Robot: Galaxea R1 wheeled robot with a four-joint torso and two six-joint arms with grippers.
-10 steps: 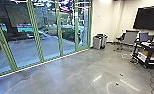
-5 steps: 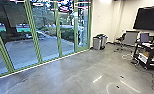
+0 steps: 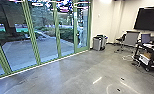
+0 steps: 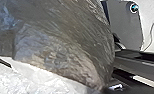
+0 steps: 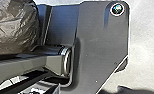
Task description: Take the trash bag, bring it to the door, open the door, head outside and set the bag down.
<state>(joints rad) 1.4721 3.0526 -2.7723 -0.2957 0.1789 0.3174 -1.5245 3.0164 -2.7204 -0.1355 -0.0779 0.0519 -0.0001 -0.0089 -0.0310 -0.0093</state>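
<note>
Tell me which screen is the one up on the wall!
The big black screen at the head view's upper right. It hangs high on the pale wall, while the smaller bluish screen sits lower, by the black cart.

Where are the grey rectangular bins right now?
In the head view, right of centre: the bins stand by the white wall, right of the green-framed glass panels.

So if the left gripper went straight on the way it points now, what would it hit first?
Most likely the trash bag, which bulges large across the left wrist view. Depth is unclear there, so I can't say whether any gap is left before contact.
</note>
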